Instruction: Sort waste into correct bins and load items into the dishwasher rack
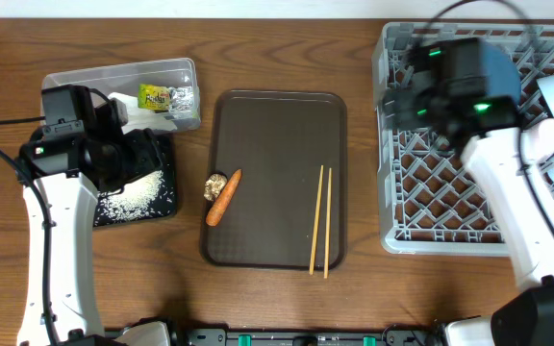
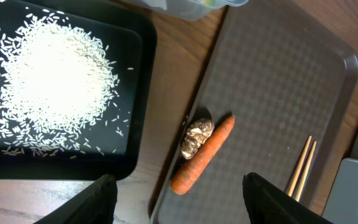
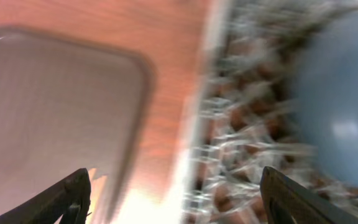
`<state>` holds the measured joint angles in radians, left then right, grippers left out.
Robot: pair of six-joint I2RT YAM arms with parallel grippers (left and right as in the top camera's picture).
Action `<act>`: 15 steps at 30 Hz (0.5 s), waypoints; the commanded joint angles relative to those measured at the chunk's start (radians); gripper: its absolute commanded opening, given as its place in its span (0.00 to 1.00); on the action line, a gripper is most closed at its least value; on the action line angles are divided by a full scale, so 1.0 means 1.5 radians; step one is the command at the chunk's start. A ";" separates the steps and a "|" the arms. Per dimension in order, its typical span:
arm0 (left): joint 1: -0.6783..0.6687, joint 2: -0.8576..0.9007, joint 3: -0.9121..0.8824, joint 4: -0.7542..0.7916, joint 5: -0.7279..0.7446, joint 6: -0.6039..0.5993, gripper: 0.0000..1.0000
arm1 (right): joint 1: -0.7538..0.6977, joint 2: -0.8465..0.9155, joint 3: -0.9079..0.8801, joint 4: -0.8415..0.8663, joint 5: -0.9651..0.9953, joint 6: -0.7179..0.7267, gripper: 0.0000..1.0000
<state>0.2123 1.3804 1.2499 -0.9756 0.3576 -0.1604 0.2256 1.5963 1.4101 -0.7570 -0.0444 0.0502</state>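
Orange carrot-like stick (image 1: 224, 198) lies slantwise on the large brown rectangular serving tray (image 1: 277, 125), close to that tray's left rim. A small brown food bit (image 1: 214, 185) touches its side. Two thin wooden chopsticks (image 1: 320, 221) lie side by side near the tray's right rim, and the tray itself sits mid-surface.

From my left wrist view the left fingers (image 2: 98, 202) are spread wide with nothing held, and the carrot's lower end shows between them. Toward the surface's left edge I see a shallow black rectangular tray (image 2: 137, 74) carrying a heap of white rice grains (image 2: 55, 81). Just behind it, nearer the far left corner, a clear plastic rectangular tub (image 1: 85, 77) holds a yellow-green and silver foil wrapper (image 1: 162, 96).

At the right edge stands the large square grey plastic rack (image 1: 440, 211), with a large dark blue bowl (image 3: 340, 93) inside. My right wrist view is blurred, yet the right fingers (image 3: 73, 196) stand wide apart and empty above the rack's left rim.
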 commanded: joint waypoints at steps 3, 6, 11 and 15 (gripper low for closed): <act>-0.075 0.004 0.007 -0.006 -0.008 0.009 0.66 | 0.032 -0.014 0.001 -0.031 0.025 0.110 0.83; -0.151 0.012 0.007 0.000 -0.019 0.008 0.66 | 0.009 -0.031 0.001 -0.040 0.027 0.109 0.84; -0.263 0.059 0.007 0.001 -0.060 -0.009 0.66 | -0.069 -0.083 0.001 -0.079 0.040 0.109 0.85; -0.341 0.127 0.007 0.005 -0.060 -0.007 0.66 | -0.158 -0.122 0.001 -0.117 0.039 0.109 0.87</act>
<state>-0.2420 1.5097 1.2503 -0.9676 0.2989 -0.1612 0.0666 1.4666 1.4101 -0.9089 -0.0055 0.1913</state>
